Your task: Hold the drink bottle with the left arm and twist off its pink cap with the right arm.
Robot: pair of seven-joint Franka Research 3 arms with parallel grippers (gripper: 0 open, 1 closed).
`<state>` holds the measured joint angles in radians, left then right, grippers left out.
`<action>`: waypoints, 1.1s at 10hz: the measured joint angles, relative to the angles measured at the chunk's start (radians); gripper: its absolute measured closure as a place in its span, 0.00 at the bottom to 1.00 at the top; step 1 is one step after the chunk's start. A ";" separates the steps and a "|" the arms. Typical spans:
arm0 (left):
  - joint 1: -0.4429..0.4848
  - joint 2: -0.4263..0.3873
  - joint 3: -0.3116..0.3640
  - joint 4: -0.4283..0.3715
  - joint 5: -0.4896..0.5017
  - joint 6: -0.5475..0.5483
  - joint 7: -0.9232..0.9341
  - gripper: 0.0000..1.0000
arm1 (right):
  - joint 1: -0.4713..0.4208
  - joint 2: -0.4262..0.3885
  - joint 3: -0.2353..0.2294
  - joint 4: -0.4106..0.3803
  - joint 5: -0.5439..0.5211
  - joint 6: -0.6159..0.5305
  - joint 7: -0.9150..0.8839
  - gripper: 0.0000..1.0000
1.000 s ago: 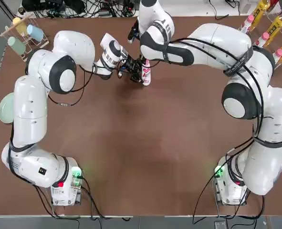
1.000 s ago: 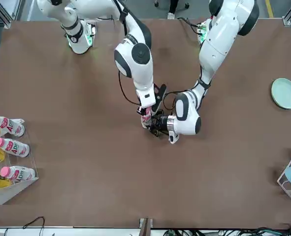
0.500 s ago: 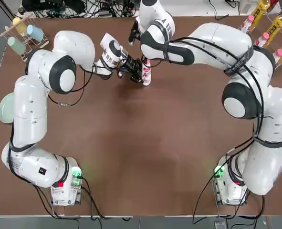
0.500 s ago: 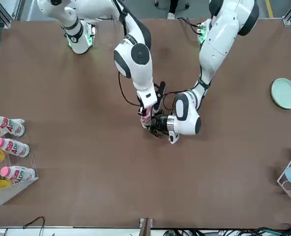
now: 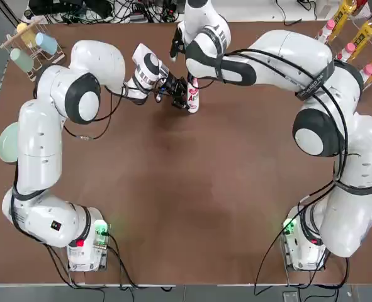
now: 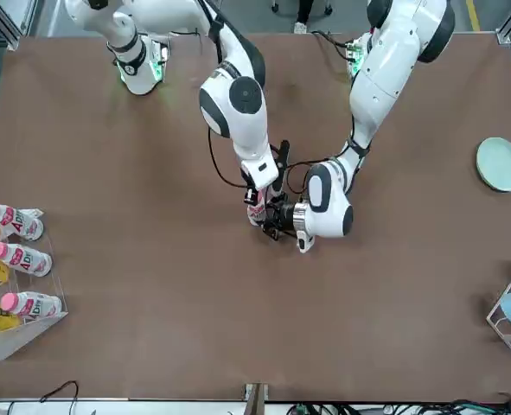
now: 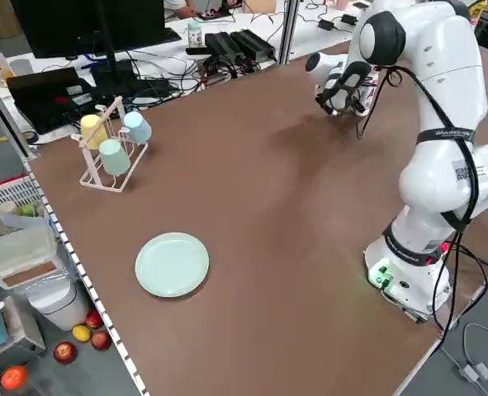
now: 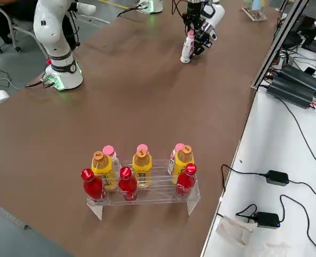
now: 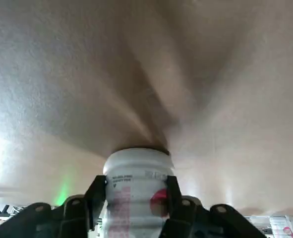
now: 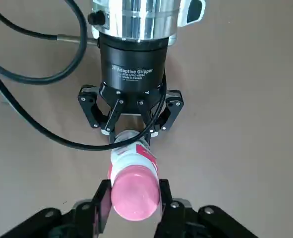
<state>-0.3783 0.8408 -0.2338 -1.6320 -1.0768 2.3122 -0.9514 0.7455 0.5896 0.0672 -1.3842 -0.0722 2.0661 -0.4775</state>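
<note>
Brown tbl (image 5: pixel 173 189) takes up most of the top view. R arm (image 5: pixel 274 53) arches from its base at the near edge, out over the far half & in twd the ctr; L arm (image 5: pixel 41 145) bends in from the other side, so both wrists meet nr the far edge, L of ctr. Clear rack (image 8: pixel 160 195) sits at the far R corner w/ red btls (image 8: pixel 129 187), yellow btls (image 8: pixel 102 167) & white btls w/ pink tops (image 6: pixel 28 258). White wire rack (image 7: pixel 105 183) is at the far L corner, w/ yellow cup (image 7: pixel 92 129), blue cup (image 7: pixel 137 126) & green cup (image 7: pixel 113 157). Pale green plate (image 7: pixel 172 265) lies flat on the L side, partly behind the L arm in the top view. L gripper (image 9: pixel 137 183), low by the tbl nr the far edge, is clenched on the body of the drink bottle (image 8: pixel 187 49), a finger on each side. Btl is roughly upright, cap end up; can't tell if its base touches the tbl. R gripper (image 10: pixel 135 186) is right above, closed on the pink cap (image 10: pixel 135 196), fingers at opp. sides. Cap is on the btl's top end, facing the R wrist cam.
</note>
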 joint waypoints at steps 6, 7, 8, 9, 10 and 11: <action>0.000 0.000 0.002 0.000 0.003 -0.013 -0.006 0.45 | 0.000 -0.001 0.001 0.000 0.000 -0.005 -0.002 0.57; 0.000 0.000 0.002 0.000 0.006 -0.019 -0.012 0.45 | 0.000 -0.002 0.001 0.001 0.000 -0.016 -0.002 0.57; 0.000 0.000 0.001 0.000 0.007 -0.021 -0.012 0.45 | 0.000 -0.004 0.000 0.003 0.000 -0.039 -0.002 0.57; 0.000 0.000 0.000 0.000 0.007 -0.023 -0.012 0.45 | -0.001 -0.005 -0.001 0.006 0.000 -0.061 -0.002 0.57; 0.000 0.000 0.000 0.001 0.007 -0.024 -0.012 0.45 | -0.003 -0.005 -0.001 0.008 0.000 -0.068 -0.002 0.57; 0.000 0.000 0.000 0.001 0.007 -0.025 -0.012 0.45 | -0.004 -0.005 -0.001 0.009 0.000 -0.072 -0.002 0.57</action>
<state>-0.3787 0.8407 -0.2335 -1.6311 -1.0694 2.2874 -0.9632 0.7416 0.5846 0.0660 -1.3754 -0.0721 1.9941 -0.4796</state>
